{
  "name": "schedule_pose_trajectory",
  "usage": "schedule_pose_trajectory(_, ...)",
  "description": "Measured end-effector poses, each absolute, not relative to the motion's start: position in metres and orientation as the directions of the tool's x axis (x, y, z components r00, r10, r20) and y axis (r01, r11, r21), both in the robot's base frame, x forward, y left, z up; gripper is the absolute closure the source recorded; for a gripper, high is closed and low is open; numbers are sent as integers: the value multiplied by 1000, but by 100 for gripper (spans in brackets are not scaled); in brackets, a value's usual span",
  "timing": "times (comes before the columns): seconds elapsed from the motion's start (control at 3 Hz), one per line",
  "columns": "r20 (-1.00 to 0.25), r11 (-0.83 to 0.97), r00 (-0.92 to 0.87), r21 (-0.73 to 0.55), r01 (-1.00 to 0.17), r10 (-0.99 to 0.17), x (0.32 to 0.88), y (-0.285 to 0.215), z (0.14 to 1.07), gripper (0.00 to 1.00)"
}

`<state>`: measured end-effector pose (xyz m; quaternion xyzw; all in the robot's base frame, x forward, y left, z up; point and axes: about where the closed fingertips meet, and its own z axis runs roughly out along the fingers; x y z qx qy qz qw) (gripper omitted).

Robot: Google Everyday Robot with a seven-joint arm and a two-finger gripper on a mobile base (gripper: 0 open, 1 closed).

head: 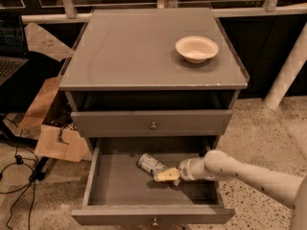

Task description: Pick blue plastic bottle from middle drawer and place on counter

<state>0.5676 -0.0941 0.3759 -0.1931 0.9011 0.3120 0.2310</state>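
The blue plastic bottle lies on its side in the open middle drawer, near the drawer's centre, its pale label up. My gripper reaches in from the right on a white arm and sits right at the bottle's near end, over the drawer floor. Its yellowish fingertips touch or nearly touch the bottle. The counter is the grey cabinet top above.
A cream bowl stands on the counter's right side. A closed drawer front with a round knob sits just above the open drawer. Cardboard pieces and cables lie on the floor at left. A white post stands at right.
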Motion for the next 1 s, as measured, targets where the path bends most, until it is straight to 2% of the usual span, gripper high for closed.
schedule_pose_trajectory(0.33, -535, 732, -820, 473, -490, -203, 567, -94, 377, 0)
schedule_pose_trajectory(1.0, -535, 732, -820, 473, -490, -203, 567, -94, 377, 43)
